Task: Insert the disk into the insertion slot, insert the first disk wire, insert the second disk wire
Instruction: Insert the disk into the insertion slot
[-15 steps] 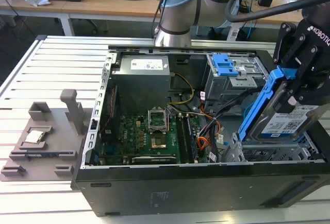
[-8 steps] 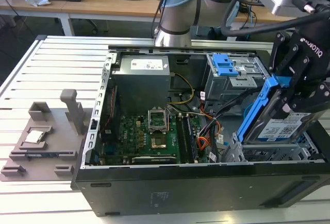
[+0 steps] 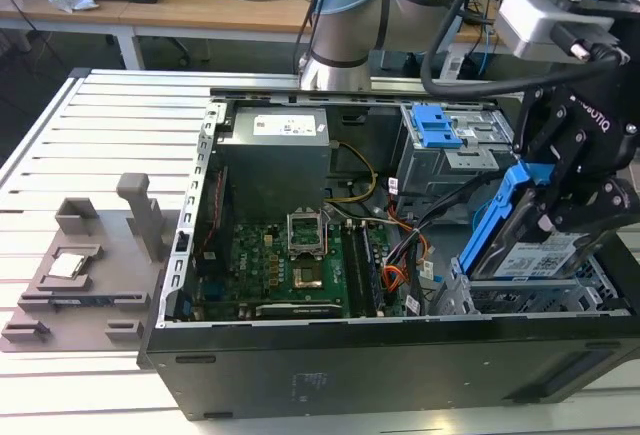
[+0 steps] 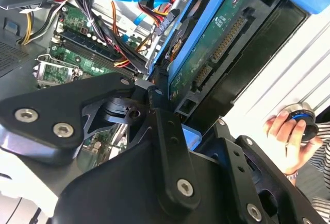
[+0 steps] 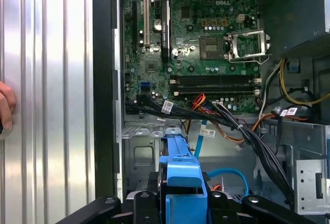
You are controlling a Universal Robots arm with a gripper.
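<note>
gripper (image 3: 548, 217) clamping flat blue-framed disk (image 3: 525, 255), tilted over perforated silver insertion slot (image 3: 470, 300)

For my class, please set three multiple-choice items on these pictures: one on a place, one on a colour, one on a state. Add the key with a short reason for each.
1. Where is the grey hard drive in its bright blue plastic caddy relative to the silver perforated metal drive cage?
A) fully slid inside it
B) tilted above it, at the exterior view's right
C) far from it, at the exterior view's left

2. What colour is the thin flat cable curling in a loop?
A) light blue
B) green
C) white

3. What is the state of the black robot hand?
A) open and empty
B) shut on the hard drive
C) shut on a cable

Key: 1 B, the exterior view shows the drive slanted over the cage. 2 A, the first wrist view shows the blue loop. 3 B, in the second wrist view its fingers clamp the drive.
</note>
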